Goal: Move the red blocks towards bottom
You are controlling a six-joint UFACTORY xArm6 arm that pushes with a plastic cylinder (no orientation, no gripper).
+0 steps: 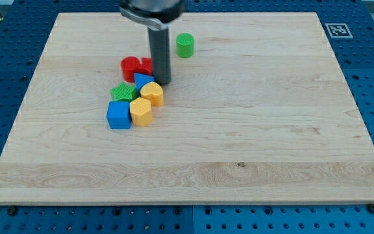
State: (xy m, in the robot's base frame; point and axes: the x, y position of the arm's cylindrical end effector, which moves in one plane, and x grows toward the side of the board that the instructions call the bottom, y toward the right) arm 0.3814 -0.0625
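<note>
Two red blocks sit side by side near the board's upper middle: a round red block (130,66) and a second red block (147,66) partly hidden behind the rod, its shape unclear. My tip (162,82) rests just right of that second red block and beside a blue block (142,80). Below lie a green star block (123,93), a yellow block (152,93), a second yellow block (141,111) and a blue cube (118,115), packed closely together.
A green cylinder (184,45) stands alone to the upper right of the rod. The wooden board (252,143) lies on a blue perforated table. A fiducial marker (337,29) sits at the board's top right corner.
</note>
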